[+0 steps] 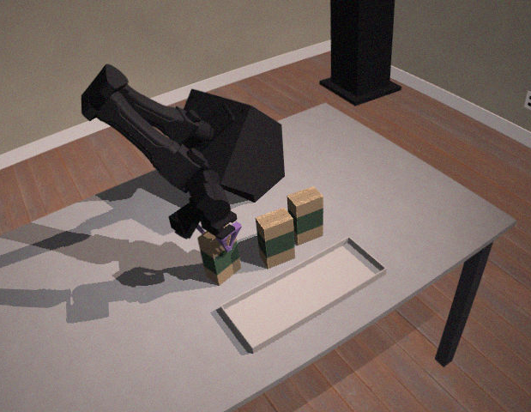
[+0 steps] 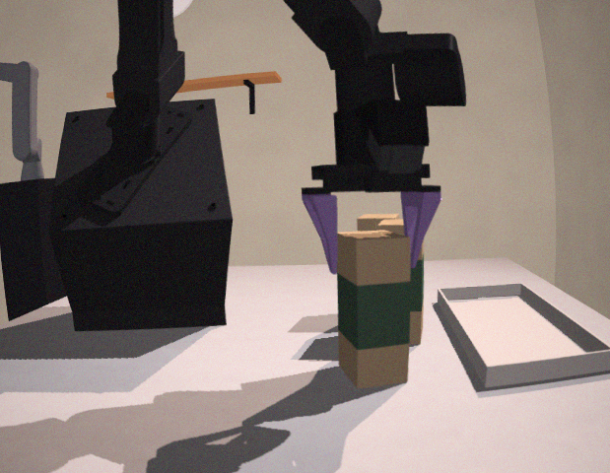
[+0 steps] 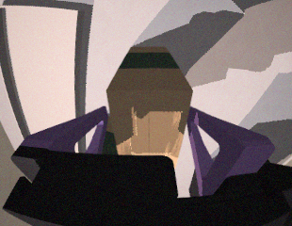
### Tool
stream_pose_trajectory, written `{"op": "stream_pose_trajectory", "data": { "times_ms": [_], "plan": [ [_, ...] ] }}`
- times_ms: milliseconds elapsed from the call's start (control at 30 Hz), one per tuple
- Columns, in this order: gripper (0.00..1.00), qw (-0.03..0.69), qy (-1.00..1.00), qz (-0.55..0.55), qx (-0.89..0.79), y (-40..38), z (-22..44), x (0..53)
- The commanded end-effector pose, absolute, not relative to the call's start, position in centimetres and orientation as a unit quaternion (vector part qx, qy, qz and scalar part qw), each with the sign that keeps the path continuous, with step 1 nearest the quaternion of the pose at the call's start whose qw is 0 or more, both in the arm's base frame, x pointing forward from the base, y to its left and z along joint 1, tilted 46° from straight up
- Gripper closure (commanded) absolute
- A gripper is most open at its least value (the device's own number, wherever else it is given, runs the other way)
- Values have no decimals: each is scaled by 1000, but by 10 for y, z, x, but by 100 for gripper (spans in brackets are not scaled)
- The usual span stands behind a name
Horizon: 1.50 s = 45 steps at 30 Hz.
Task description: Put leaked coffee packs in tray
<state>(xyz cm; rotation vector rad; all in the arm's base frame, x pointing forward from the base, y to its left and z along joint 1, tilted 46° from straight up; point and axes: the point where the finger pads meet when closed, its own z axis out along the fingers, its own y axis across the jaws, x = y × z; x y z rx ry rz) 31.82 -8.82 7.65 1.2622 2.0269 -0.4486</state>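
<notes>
Presently, the hand (image 1: 216,241) (image 2: 373,268) (image 3: 147,111) was wide and pointed down, with one purple finger on each side of the upper part of the nearest pack (image 1: 221,261) (image 2: 373,315) (image 3: 150,80) in the exterior view. It was not gripping this pack. If a finger touched its side lightly, I could not tell.

This pack stood upright on the counter (image 1: 412,199) (image 2: 498,428) (image 3: 101,28), with brown ends and a green band around the middle. The middle pack (image 1: 276,241) (image 2: 417,290) and the far pack (image 1: 305,217) (image 2: 366,224) were also upright, close to each other; the nearest pack stood apart from them.

All three were between the black base (image 1: 256,150) (image 2: 147,275) and the tray (image 1: 318,311) (image 2: 549,368) (image 3: 42,61). The tray was lying near the front long edge of the counter, seen from the top, with its long side along that edge. The right corner of the counter was well beyond it. No pack was in the tray. Which packs were soft, the pictures did not show.
</notes>
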Motion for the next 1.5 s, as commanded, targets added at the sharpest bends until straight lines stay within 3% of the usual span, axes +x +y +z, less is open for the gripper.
{"op": "stream_pose_trajectory", "data": {
  "times_ms": [0,700,733,1467],
  "plan": [
    [21,347,783,-175,486,-89,72,319],
    [21,347,783,-175,486,-89,72,319],
    [74,347,783,-175,486,-89,72,319],
    [74,346,784,-177,484,-89,72,317]
  ]
}}
